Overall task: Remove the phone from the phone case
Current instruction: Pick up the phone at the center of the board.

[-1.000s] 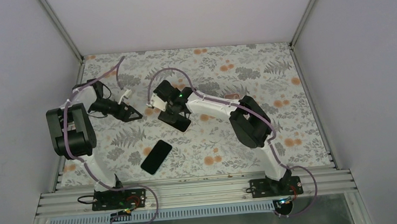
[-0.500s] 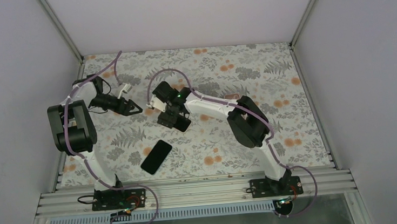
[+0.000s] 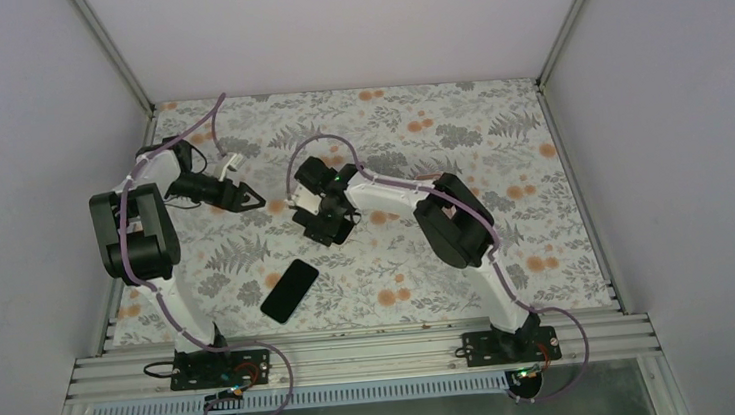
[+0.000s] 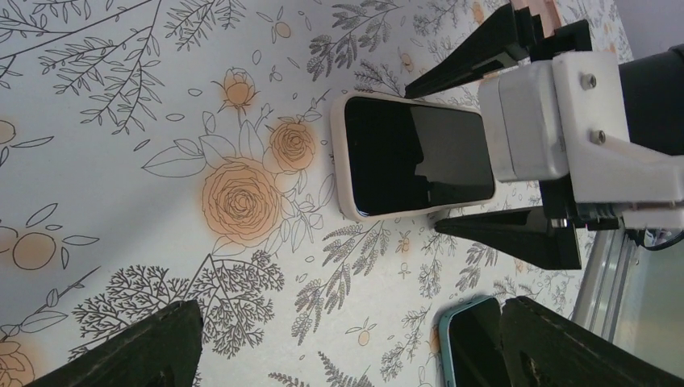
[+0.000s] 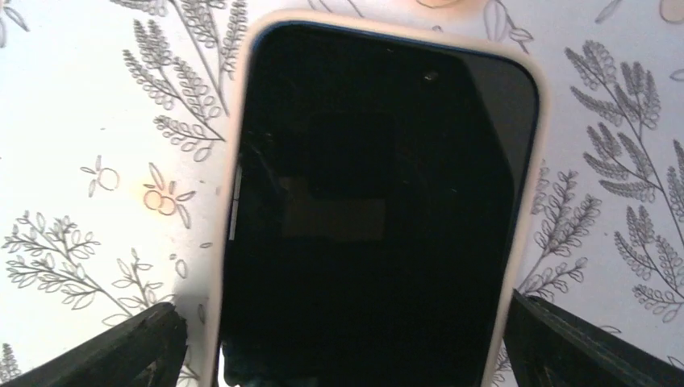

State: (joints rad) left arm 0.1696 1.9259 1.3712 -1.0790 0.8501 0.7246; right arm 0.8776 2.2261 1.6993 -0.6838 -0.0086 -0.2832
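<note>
My right claw (image 5: pixel 339 310) has just sprung apart. Its fingers straddle the phone case (image 5: pixel 230 121), which lies flat, ungripped. The phone (image 5: pixel 371 201) looks seated inside, though the dark view leaves doubt. Extraction not done; regrip needed. Left claw (image 3: pixel 242 193) apart, at 10 o'clock.

No text, label, brand or number is readable anywhere.
</note>
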